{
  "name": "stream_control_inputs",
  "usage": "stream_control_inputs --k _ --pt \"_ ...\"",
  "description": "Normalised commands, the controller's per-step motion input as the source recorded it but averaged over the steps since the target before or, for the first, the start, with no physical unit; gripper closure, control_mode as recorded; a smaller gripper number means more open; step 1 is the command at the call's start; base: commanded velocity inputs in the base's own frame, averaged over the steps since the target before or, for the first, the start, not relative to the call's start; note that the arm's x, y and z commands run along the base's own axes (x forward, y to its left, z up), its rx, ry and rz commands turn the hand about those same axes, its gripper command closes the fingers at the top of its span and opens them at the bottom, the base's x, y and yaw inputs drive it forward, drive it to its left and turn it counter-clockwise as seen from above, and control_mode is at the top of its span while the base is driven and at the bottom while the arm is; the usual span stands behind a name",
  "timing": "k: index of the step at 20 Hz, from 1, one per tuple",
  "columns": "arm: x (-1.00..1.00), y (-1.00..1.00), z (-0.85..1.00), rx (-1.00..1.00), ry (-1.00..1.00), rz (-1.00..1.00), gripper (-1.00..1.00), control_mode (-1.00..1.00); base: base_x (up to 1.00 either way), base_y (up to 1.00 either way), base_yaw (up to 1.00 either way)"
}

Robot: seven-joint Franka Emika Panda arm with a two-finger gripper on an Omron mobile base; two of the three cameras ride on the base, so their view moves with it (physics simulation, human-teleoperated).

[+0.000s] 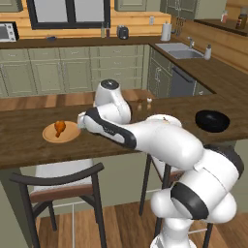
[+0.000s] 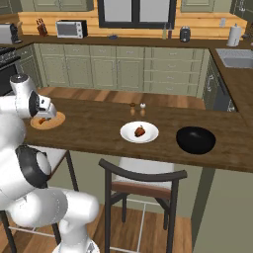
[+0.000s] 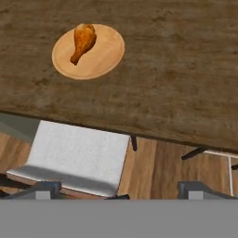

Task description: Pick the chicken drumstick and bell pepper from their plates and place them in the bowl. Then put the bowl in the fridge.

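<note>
The chicken drumstick (image 3: 82, 42) lies on the tan wooden plate (image 3: 104, 58) at the left of the wooden counter, plump end away from the counter's front edge. My gripper (image 3: 122, 190) hangs open above the counter's front edge, short of that plate, nothing between its fingertips (image 3: 44, 188). The dark red bell pepper (image 2: 140, 131) sits on the white plate (image 2: 127, 134) mid-counter. The black bowl (image 2: 196, 140) stands empty to the right of it. In the left base view my arm hides part of the white plate. The fridge is out of view.
A grey-cushioned chair (image 3: 79, 158) stands under the counter edge below my hand, another chair (image 2: 143, 180) farther right. Two small shakers (image 2: 138, 105) sit behind the white plate. Green cabinets and a sink (image 1: 179, 50) line the back.
</note>
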Motion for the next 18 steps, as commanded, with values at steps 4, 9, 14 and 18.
stream_control_inputs --k 4,9,14,18 --pt "0.54 0.66 -0.34 -0.04 -0.05 -0.03 -1.00 -1.00 0.00 0.00 0.00" --pt "0.52 0.61 -0.27 -0.02 -0.07 -0.02 -1.00 -1.00 0.00 0.00 0.00" --pt "0.52 0.41 -0.12 -0.02 -0.10 -0.04 -1.00 -1.00 0.00 0.00 0.00" --pt "0.59 0.24 -0.18 0.00 -0.08 -0.05 -1.00 -1.00 0.00 0.00 0.00"
